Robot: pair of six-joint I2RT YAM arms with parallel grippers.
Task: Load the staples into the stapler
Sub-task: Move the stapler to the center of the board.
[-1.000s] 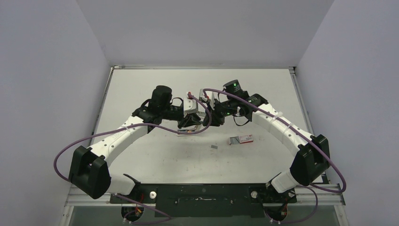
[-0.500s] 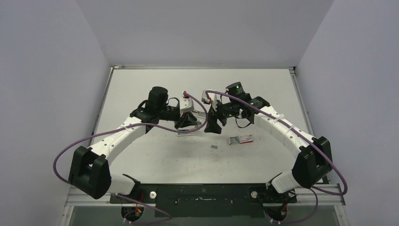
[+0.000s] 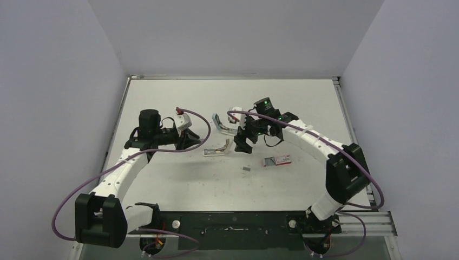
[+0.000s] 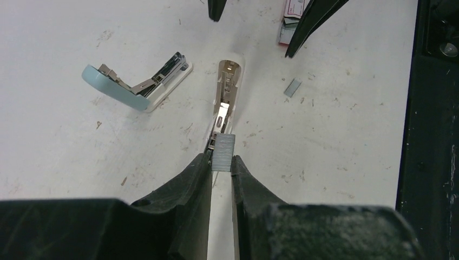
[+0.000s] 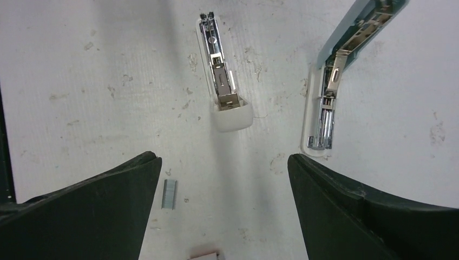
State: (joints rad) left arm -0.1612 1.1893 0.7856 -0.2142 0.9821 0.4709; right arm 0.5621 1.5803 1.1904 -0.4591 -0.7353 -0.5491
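Observation:
Two open staplers lie on the table. One is a white one with a metal channel [image 3: 217,150] [image 4: 227,92] [image 5: 223,92]. The other is a light-blue-topped one [image 3: 222,123] [image 4: 138,86] [image 5: 333,92], hinged open. My left gripper [image 3: 190,142] [image 4: 221,161] is shut on a short strip of staples [image 4: 223,153], just behind the white stapler's near end. My right gripper [image 3: 242,143] [image 5: 224,162] stands wide open above the table, right of both staplers, with nothing between its fingers. A loose strip of staples [image 3: 247,169] [image 4: 292,88] [image 5: 169,194] lies on the table.
The small red-and-white staple box [image 3: 277,160] [image 4: 292,13] lies right of the loose strip, near my right arm. The white tabletop [image 3: 178,179] is scuffed. Grey walls enclose it, and a black rail [image 3: 233,223] runs along the near edge.
My right gripper has opened wide. My left arm has pulled back to the left. The staplers, earlier partly hidden by the grippers, still lie on the table.

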